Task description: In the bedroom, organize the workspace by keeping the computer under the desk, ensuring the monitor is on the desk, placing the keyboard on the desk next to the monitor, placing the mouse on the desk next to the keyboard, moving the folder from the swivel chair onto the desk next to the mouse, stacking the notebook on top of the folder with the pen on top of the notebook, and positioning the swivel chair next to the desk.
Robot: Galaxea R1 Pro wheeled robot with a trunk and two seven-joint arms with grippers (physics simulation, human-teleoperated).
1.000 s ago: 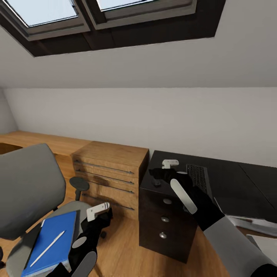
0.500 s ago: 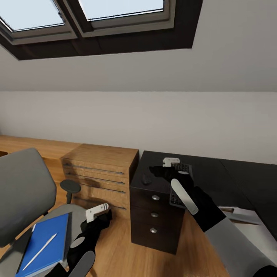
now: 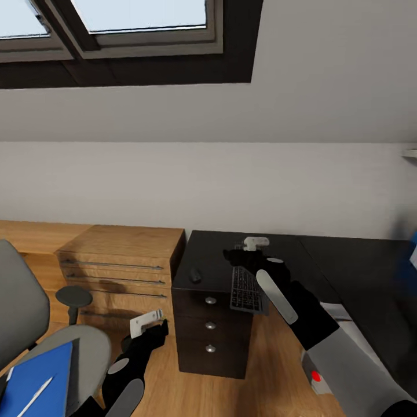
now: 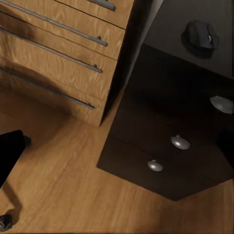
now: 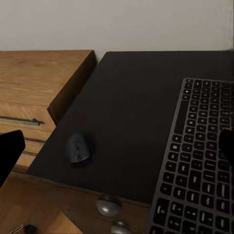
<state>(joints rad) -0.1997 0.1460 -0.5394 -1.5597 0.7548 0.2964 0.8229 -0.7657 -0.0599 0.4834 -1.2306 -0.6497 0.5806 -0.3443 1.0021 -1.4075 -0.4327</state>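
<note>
Keyboard (image 3: 247, 288) is tilted and raised above the desk (image 3: 353, 272), its near end jutting past the front edge above the black drawer unit (image 3: 209, 333). From the right gripper (image 3: 240, 255) in the head view, the keyboard sits at about 6 o'clock, just beneath the fingers; whether they touch it cannot be told, nor how far the jaws stand apart. In the right wrist view the keyboard (image 5: 202, 161) fills the side of the desk (image 5: 141, 107) away from the mouse (image 5: 78, 147). In the head view that mouse (image 3: 196, 275) rests at 9 o'clock from the keyboard, apart from it. The left gripper (image 3: 152, 322) hangs low over the wood floor with nothing between its fingers, its opening unclear. At 8 o'clock from it, the folder (image 3: 36, 379) lies on the swivel chair (image 3: 87, 347) with the pen (image 3: 33, 397) on top.
</note>
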